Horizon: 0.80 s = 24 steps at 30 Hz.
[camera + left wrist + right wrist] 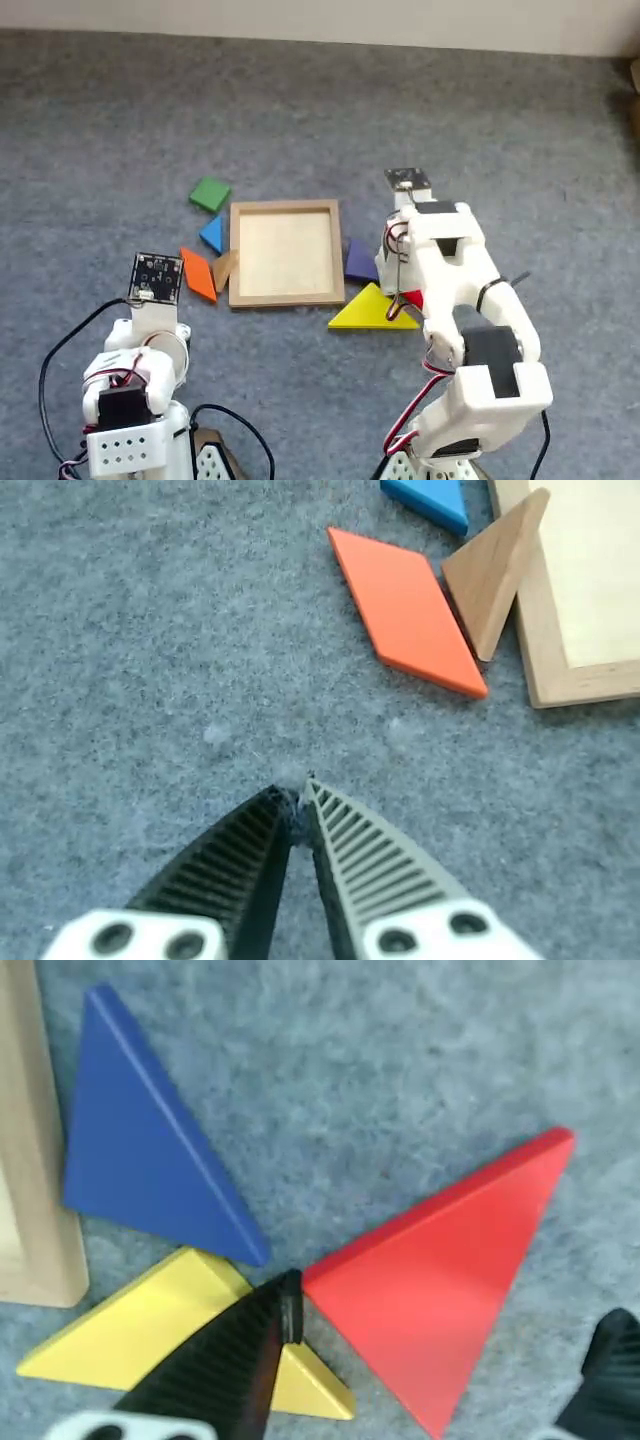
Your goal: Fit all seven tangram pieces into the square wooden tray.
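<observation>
The square wooden tray (233,256) lies about the middle of the grey-covered table (90,130), and all seven pieces lie on the cover outside it.

On the side toward the table's left edge:
- A green square (210,194) sits off the tray's far corner.
- A light blue triangle (212,234) lies just beside the rim.
- A plain wooden triangle (492,572) rests against the rim.
- An orange parallelogram (405,610) lies just beside the wooden triangle.

On the side toward the right edge:
- A dark blue triangle (140,1150) lies against the rim.
- A large yellow triangle (370,311) lies off the tray's near corner.
- A red triangle (450,1260) lies just beside the yellow one, their corners almost meeting.

The left pincer (302,798) has its fingers pressed together with nothing between them. It sits low over bare cover, nearer the table's near edge than the orange parallelogram.

The right pincer (450,1315) stands wide apart astride the red triangle. One black finger (240,1360) lies over the yellow piece at the red triangle's corner, and the other sits past the red piece's opposite edge. I cannot tell whether either finger touches the red piece.
</observation>
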Tool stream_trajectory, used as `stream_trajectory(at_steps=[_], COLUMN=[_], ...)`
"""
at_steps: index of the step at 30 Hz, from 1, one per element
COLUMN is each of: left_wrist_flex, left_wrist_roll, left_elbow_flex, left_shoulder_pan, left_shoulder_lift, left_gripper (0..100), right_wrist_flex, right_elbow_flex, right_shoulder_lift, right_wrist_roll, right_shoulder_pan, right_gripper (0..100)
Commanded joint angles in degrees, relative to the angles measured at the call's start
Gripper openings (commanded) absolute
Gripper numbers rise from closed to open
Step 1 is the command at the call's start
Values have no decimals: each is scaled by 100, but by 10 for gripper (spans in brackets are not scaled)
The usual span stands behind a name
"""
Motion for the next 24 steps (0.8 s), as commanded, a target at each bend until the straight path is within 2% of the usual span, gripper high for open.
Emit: stream_trajectory(at_steps=[1, 8, 16, 24], left_wrist_flex=[-105, -114, -114, -114], left_wrist_roll=[-18, -18, -18, -18], left_elbow_flex=[110, 110, 110, 110], left_shoulder_pan=[-101, -110, -110, -110], left_shoulder_lift=[-251, -251, -251, -251], left_gripper=[7, 6, 6, 6], right_wrist_flex=[-48, -338, -462, -796], right_elbow_flex=[-4, -31, -40, -4], right_shoulder_lift=[-57, -48, -48, -48], right_wrist_roll=[-26, -62, -70, -519], right_shoulder_pan=[-40, 251, -84, -13], right_gripper=[414, 414, 414, 414])
